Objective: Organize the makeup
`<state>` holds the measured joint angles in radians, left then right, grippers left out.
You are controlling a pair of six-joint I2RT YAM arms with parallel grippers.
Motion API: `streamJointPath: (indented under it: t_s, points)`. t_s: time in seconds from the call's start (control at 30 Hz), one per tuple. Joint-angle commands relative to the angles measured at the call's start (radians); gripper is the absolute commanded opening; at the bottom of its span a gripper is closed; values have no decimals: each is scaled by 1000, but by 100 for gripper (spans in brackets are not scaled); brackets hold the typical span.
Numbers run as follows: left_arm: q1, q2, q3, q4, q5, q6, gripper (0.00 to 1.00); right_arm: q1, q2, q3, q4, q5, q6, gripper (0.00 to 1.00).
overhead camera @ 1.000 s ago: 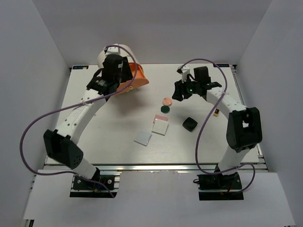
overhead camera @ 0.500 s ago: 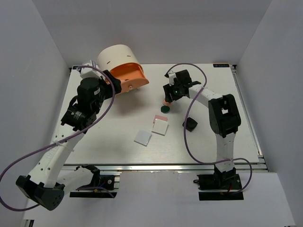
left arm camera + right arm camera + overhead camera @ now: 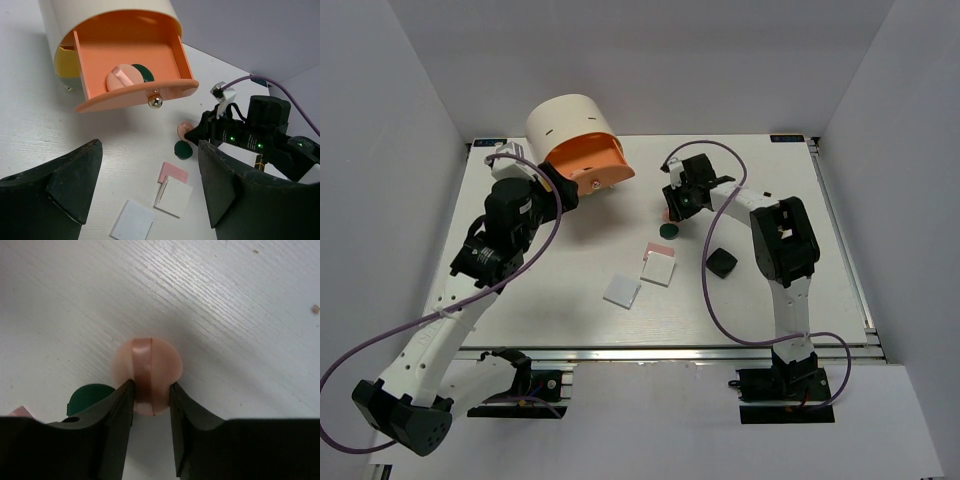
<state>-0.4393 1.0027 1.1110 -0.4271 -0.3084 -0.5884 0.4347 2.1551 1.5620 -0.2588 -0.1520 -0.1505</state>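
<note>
The left claw (image 3: 149, 150) is held spread wide. The right claw (image 3: 152, 390) is set astride the coppery-pink disc (image 3: 165, 360); pinching cannot be told.

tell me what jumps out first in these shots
The cream cylinder organizer stands out at the far left of the table, its orange drawer pulled open with a pink disc and a green disc inside. At mid-table the right gripper straddles a coppery-pink disc beside a dark green disc. A black compact lies nearer the front edge.
</note>
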Motion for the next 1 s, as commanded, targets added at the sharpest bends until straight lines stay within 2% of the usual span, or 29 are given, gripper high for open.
streamJointPath:
  t_s: [0.0, 0.17, 0.27, 0.47, 0.7, 0.83, 0.97]
  points:
    - [7, -39, -31, 40, 35, -8, 87, 6, 17, 4, 24, 23, -23, 39]
    - [7, -58, -69, 59, 63, -24, 87, -2, -4, 9, 20, -3, -27, 13]
    - [7, -72, -89, 71, 90, -27, 87, -14, -35, 62, 13, -39, -40, 2]
    - [7, -124, -189, 123, 143, -54, 90, -25, -199, 144, 38, -181, -96, 0]
    - [7, -185, -298, 177, 183, -90, 92, -13, -337, 256, 61, -446, -97, 0]
    - [7, -210, -345, 195, 209, -103, 92, 32, -351, 325, 81, -459, -66, 0]
    - [5, -239, -402, 220, 221, -119, 93, 111, -307, 400, 93, -408, -43, 0]
